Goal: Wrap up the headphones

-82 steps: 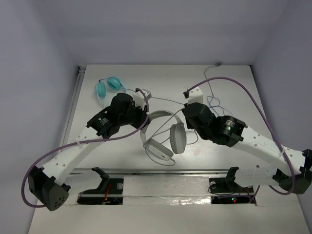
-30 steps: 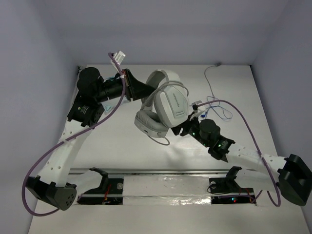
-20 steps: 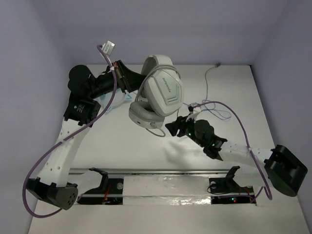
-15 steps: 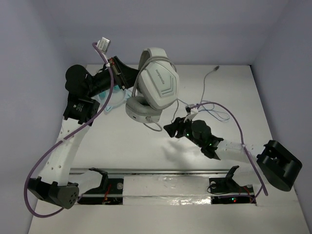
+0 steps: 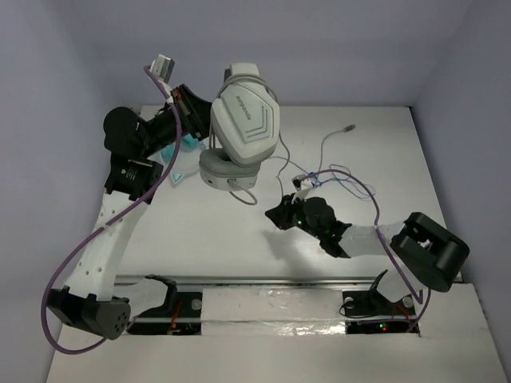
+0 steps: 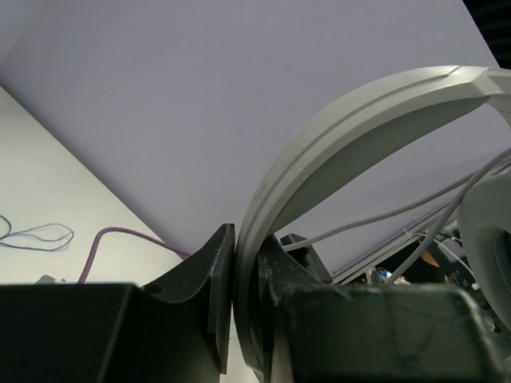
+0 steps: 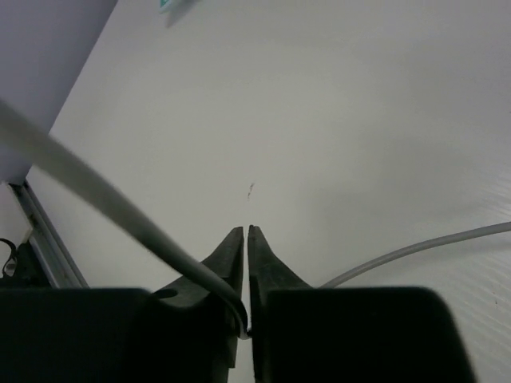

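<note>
The white-and-grey headphones (image 5: 243, 128) hang high above the table at the back left, their headband (image 6: 351, 136) clamped between the jaws of my left gripper (image 5: 190, 108). The thin white cable (image 5: 323, 152) runs from the cups down and right across the table. My right gripper (image 5: 275, 215) sits low near the table's middle, shut on the cable (image 7: 120, 215), which passes between its fingers near their base in the right wrist view.
Small teal headphones (image 5: 188, 144) lie at the back left, mostly hidden behind the left arm. A thin blue wire loops (image 5: 351, 179) on the table right of centre. A metal rail (image 5: 263, 281) runs along the near edge.
The left arm has lifted the headphones off the table and carried them up and back to the left. The right gripper has moved left and lower, pulling the cable with it.
</note>
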You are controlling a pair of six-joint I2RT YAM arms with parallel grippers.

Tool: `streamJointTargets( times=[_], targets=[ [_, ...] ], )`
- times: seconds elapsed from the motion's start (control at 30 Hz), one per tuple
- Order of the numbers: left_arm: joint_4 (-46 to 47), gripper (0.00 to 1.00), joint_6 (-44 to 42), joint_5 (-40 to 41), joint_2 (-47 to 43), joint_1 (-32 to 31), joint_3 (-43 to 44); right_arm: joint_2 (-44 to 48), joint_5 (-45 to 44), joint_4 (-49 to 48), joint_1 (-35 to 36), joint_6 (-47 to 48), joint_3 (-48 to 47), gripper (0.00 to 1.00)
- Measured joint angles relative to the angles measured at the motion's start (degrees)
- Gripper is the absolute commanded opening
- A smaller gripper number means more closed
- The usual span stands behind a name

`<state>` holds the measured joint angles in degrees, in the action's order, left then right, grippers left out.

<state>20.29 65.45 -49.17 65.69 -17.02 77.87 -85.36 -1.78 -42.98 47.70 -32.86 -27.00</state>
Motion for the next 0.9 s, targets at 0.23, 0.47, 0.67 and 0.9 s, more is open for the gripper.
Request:
streamJointTargets(
  times=[0.23, 0.47, 0.67, 0.9],
  targets=[
    [-2.3, 0.00, -2.3, 8.0, 1.0, 0.0, 0.2, 3.6, 0.2, 3.5, 4.2, -0.7, -0.4, 0.00],
    [-8.2, 0.00, -6.3, 29.0, 2.4, 0.0, 0.1, 7.3, -5.3, 16.6, 15.8, -1.7, -4.5, 0.00],
    [-8.3, 0.00, -6.8, 42.0, 2.8, 0.0, -3.5, 7.3, -11.1, 29.7, 21.5, -1.8, -10.1, 0.00],
    [-11.4, 0.00, -14.6, 57.1, 6.0, -0.7, -7.1, 8.2, -19.8, 47.3, 30.5, -0.9, -20.7, 0.00]
  ],
)
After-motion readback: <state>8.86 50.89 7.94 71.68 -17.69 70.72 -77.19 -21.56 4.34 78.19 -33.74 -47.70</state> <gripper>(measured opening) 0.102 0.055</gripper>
